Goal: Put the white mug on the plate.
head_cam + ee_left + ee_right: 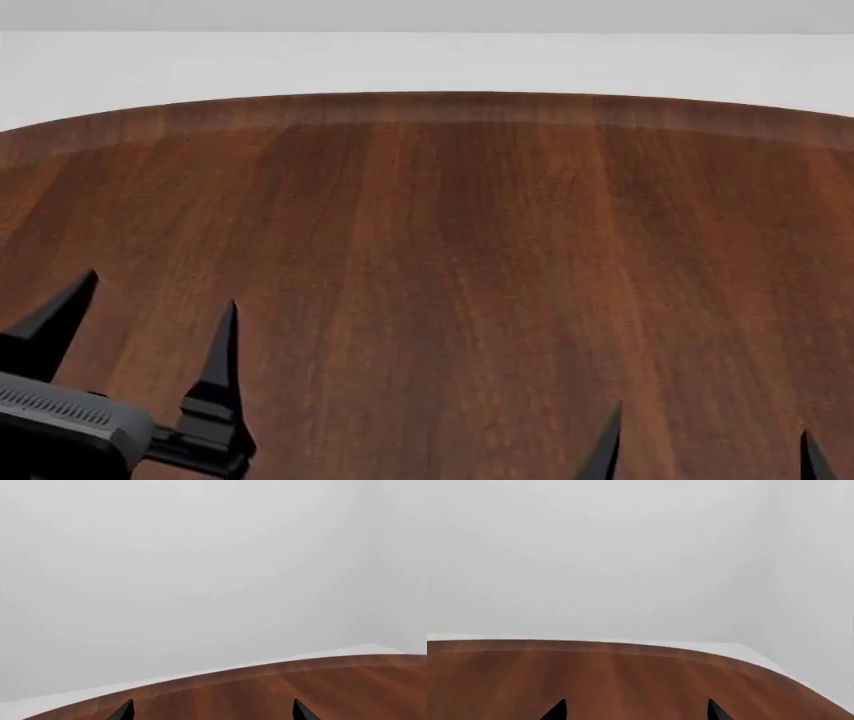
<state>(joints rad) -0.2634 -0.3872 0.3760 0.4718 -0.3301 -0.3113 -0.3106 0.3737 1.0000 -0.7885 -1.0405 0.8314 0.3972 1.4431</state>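
Your two grippers hang over a dark wooden table [454,260], photographed from the head camera with its curved far edge against a pale wall [427,60]. Your left gripper [140,300] shows both black fingertips spread apart, nothing between them. Your right gripper [707,440] pokes two separated tips into the lower corner, likewise holding nothing. Neither the white mug nor the plate appears in any of your three views.
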